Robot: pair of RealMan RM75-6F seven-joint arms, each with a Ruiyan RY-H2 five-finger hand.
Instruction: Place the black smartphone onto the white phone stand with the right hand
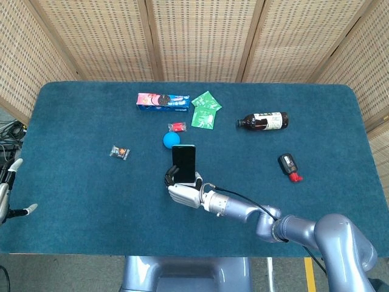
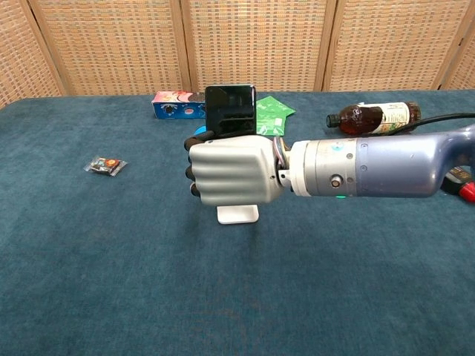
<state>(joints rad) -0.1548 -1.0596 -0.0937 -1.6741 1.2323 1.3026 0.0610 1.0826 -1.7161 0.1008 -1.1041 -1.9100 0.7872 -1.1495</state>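
Black smartphone [image 2: 231, 110] stands upright in the grip of the right hand [image 2: 231, 173], whose fingers are wrapped around its lower half. Directly under that hand the foot of the white phone stand [image 2: 237, 213] shows on the blue table cloth [image 2: 111, 282]; whether the phone already rests in the stand is hidden by the hand. Beyond the stand lie a blue ball [image 1: 171, 140], a small red packet [image 1: 177, 127], green sachets [image 1: 205, 111] and a pink biscuit box [image 1: 162, 101]. Far to the stand's left, at the table edge, the left hand [image 1: 7, 196] holds nothing, fingers apart.
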